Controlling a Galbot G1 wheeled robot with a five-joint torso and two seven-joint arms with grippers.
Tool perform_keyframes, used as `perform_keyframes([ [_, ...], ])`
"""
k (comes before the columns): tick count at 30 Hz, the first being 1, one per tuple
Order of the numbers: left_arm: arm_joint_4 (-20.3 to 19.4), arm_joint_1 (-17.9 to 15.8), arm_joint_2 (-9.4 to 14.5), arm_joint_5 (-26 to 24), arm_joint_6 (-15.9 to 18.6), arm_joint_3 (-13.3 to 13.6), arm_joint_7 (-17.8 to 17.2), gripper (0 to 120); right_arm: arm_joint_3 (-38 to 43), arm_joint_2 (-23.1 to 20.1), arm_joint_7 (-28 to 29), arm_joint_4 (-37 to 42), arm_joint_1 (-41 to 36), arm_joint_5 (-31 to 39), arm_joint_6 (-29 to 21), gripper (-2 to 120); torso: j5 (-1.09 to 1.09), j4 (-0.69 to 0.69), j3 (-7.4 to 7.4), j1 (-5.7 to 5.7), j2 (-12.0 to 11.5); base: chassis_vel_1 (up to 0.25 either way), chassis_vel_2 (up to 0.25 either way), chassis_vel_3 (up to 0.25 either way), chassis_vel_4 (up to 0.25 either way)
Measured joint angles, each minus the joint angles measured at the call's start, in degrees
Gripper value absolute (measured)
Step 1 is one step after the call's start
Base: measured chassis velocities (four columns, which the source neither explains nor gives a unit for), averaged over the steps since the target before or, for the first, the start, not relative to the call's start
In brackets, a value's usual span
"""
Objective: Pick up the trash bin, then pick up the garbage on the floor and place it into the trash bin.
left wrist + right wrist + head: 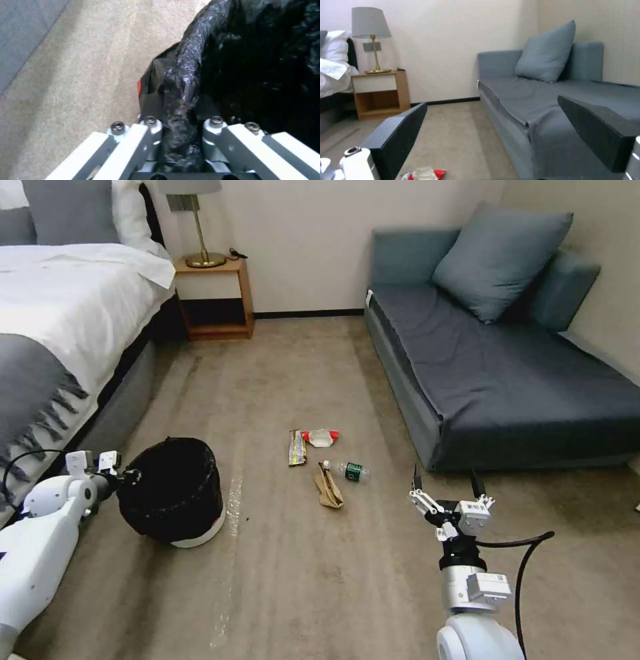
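The left claw (123, 475) is closed on the rim of the bin (175, 490), pinching the black bag (180, 100) between its fingers. The bin sits tilted on the floor (300, 580) beside the bed (60, 313). The right claw (448, 488) hangs wide open and holds nothing, near the sofa (507, 373). Between them lies the garbage: a brown bag (328, 487), a bottle (352, 471), a gold wrapper (297, 447) and a red-white wrapper (321, 437).
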Motion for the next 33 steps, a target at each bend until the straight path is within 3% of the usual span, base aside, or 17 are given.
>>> perform_keyframes([
  [3,-1.9,1.3,0.4,-1.6,-1.7,-1.6,-1.4,5,-0.2,-0.1,0.0,0.0,0.1,0.1,0.0,100,-0.06,-0.02,0.02,0.01,0.0,0.0,0.0,0.0,0.0],
  [8,-4.5,3.0,1.3,-2.7,-2.5,-3.4,-2.7,5,-0.4,-0.2,0.0,0.0,0.3,0.2,0.0,100,0.02,-0.01,0.01,0.0,0.0,0.0,0.0,0.0,0.0],
  [15,-13.4,8.1,3.8,-1.9,-2.9,-7.0,-5.9,5,-1.3,-1.1,0.1,-0.4,0.9,2.0,-0.3,100,0.02,0.0,0.0,0.01,0.0,0.0,0.0,0.0,0.0],
  [20,-15.4,9.3,4.6,-0.3,-2.9,-7.7,-6.4,5,-1.6,-1.4,0.1,-0.7,1.2,3.0,-0.6,100,0.02,0.0,0.0,0.01,0.0,0.0,0.0,0.0,0.0],
  [23,-19.1,11.4,6.0,1.4,-2.3,-8.9,-7.1,5,-1.9,-1.9,1.5,-2.0,1.9,2.2,-1.1,100,0.04,0.01,0.0,0.01,0.0,0.0,0.0,0.0,0.0],
  [28,-21.7,13.5,6.7,2.2,-1.6,-9.1,-7.3,5,-2.3,-2.3,1.5,-3.1,2.0,1.3,-0.6,100,0.03,0.0,0.0,0.01,0.0,0.0,0.0,0.0,0.0],
  [33,-24.6,15.9,7.0,2.6,-1.4,-9.3,-7.3,5,-3.9,-3.7,-3.9,-6.3,1.3,-0.2,4.5,100,0.03,0.0,0.0,0.01,0.0,0.0,0.0,0.0,0.0],
])
